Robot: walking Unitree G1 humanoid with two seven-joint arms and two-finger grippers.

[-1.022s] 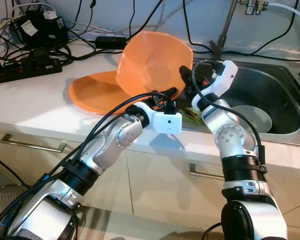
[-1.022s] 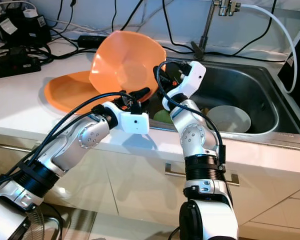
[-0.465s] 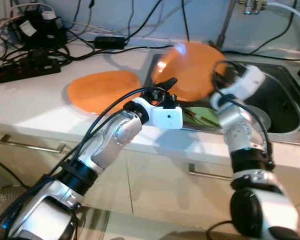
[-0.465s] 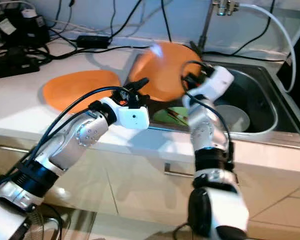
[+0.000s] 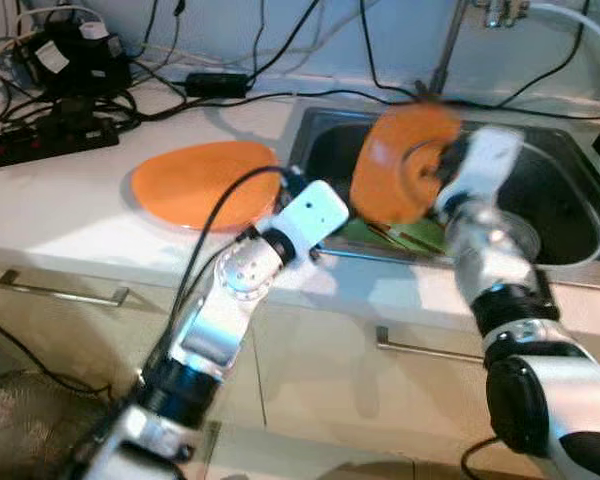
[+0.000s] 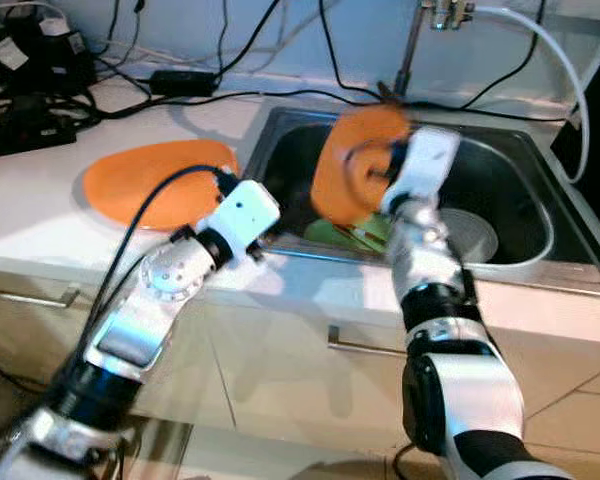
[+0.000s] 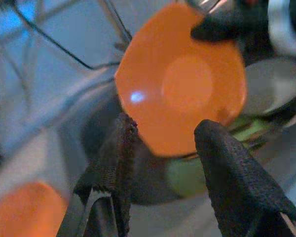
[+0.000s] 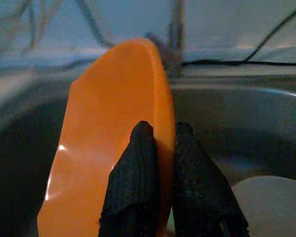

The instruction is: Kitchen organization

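Observation:
An orange bowl (image 5: 400, 165) hangs tilted on edge over the steel sink (image 5: 570, 215), and my right gripper (image 8: 161, 140) is shut on its rim. In the left wrist view the same orange bowl (image 7: 187, 84) faces the camera beyond my open left gripper (image 7: 163, 133), which holds nothing. My left arm's white wrist (image 5: 315, 210) sits at the counter's front edge beside the sink. An orange plate (image 5: 205, 185) lies flat on the white counter (image 5: 60, 210). A white bowl (image 6: 470, 230) and green items (image 6: 335, 232) lie in the sink.
Black cables and power strips (image 5: 50, 140) crowd the back left of the counter. The tap (image 5: 450, 50) rises behind the sink with a white hose (image 6: 540, 40). Cabinet drawers with metal handles (image 5: 60, 292) run below the counter edge.
My right gripper has carried the orange bowl from above the plate rightward over the sink. My left gripper has turned almost in place.

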